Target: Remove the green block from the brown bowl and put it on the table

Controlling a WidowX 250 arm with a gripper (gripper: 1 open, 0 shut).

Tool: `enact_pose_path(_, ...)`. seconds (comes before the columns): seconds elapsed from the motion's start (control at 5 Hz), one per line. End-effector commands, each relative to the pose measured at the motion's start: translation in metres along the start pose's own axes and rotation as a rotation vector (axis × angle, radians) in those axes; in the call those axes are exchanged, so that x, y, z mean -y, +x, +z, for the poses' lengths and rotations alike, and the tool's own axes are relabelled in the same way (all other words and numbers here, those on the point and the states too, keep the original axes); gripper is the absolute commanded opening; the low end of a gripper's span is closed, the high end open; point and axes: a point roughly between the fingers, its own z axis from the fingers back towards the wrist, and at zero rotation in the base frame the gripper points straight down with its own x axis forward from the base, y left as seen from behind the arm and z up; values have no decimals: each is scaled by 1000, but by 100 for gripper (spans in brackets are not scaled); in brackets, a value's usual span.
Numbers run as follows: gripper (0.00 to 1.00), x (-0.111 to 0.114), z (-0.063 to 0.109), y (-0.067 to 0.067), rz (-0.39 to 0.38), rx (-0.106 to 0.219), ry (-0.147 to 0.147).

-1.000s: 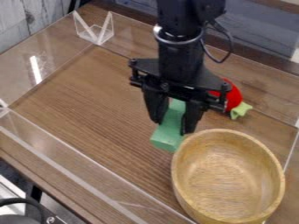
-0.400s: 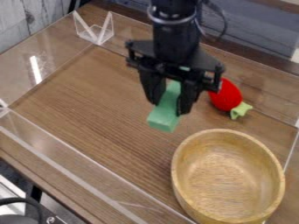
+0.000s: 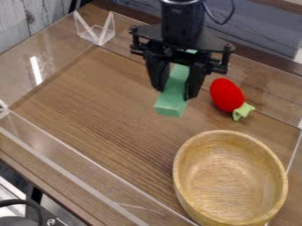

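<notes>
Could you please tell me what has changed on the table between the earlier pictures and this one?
The gripper has carried the green block away from the brown bowl, up and toward the far side of the table, keeping the block between its fingers throughout. That has uncovered the red strawberry toy, earlier partly hidden behind the gripper. The bowl, empty all along, and the strawberry have not moved.

You cannot see the block's (image 3: 174, 97) upper end: the pincer (image 3: 178, 81) covers it, so contact there stays unclear. The arm (image 3: 183, 18) runs off the top edge. The bowl's (image 3: 231, 177) lower rim is cut off at the bottom.
</notes>
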Motion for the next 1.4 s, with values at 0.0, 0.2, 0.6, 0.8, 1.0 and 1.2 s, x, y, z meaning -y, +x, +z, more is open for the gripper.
enact_pose_path(0.0, 0, 5, 10, 16, 65, 61, 2)
enact_pose_path(0.2, 0, 4, 2, 16, 11, 69, -3)
enact_pose_path(0.6, 0, 10, -13, 16, -89, 79, -16)
enact_pose_path(0.8, 0, 13, -14, 20, -100, 85, -19)
enact_pose_path(1.0, 0, 13, -15, 23, -111, 90, -20)
enact_pose_path(1.2, 0, 17, -5, 24, -76, 96, -15)
